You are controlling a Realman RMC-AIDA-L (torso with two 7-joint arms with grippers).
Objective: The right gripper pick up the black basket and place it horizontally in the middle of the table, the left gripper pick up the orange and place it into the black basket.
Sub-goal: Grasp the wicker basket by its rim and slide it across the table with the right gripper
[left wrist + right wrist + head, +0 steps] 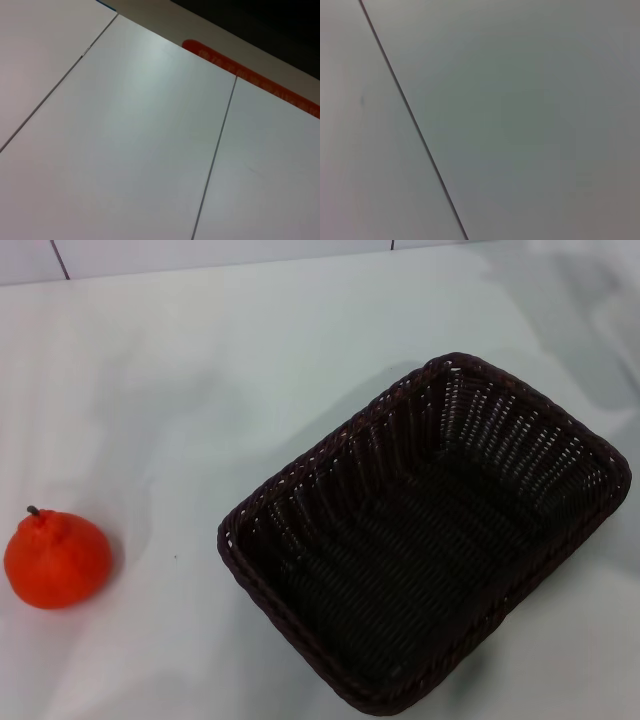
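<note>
The black basket sits on the white table, toward the right side and close to the near edge. It is turned at a slant, so one corner points to the far right part of the table and another corner points to the near edge. Its open side faces up. You can see the woven bottom and the sloping sides with thin slats. A braided rim runs all the way around the top. Nothing is inside it.

The orange sits by itself near the left edge of the table, toward the near side. It is well apart from the basket, with bare white table between them. It has a bumpy raised top, and a short dark stem sticks out and leans to the left. It makes a soft shadow on the table beside it.

No gripper shows in the head view, so I cannot tell whether the fingers of the left gripper or the right gripper are spread or pressed together. Nothing touches the basket or the orange.

The left wrist view shows only flat white panels with thin dark lines between them, and a red strip with faint writing that I cannot read. The right wrist view shows a plain pale surface with one thin dark line crossing it
</note>
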